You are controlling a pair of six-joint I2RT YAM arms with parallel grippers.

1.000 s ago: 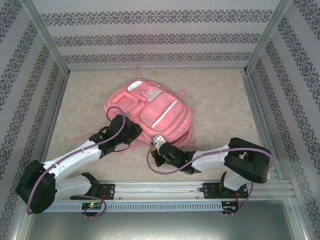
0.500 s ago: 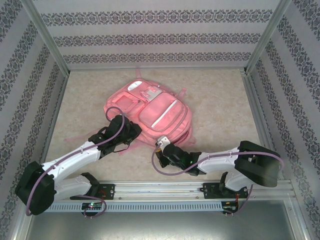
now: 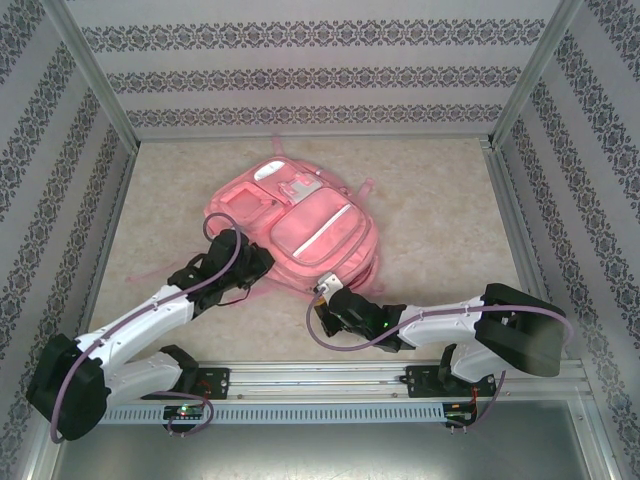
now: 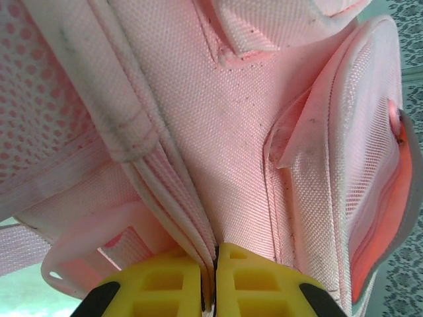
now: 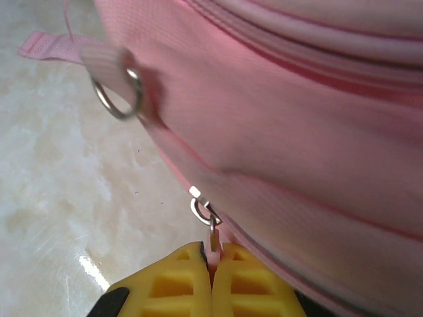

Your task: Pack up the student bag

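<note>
One pale marbled table (image 3: 440, 220) carries one large pink fabric backpack (image 3: 305, 220), lying flat just left of centre. Two arms reach its near edge. In the last second the right arm has swung rightward, dragging the right claw (image 5: 211, 254) along that edge, while the left claw (image 4: 215, 264) drew back slightly. The left claw is pinched on a folded pink edge of the backpack, and the right claw on one small metal zip pull (image 5: 210, 218). The zip is probably travelling, though I cannot tell whether it is opening or closing. One small metal ring (image 5: 117, 92) hangs nearby.

left tool (image 4: 215, 264) clamped | right tool (image 5: 211, 261) clamped | both arms outstretched
</note>
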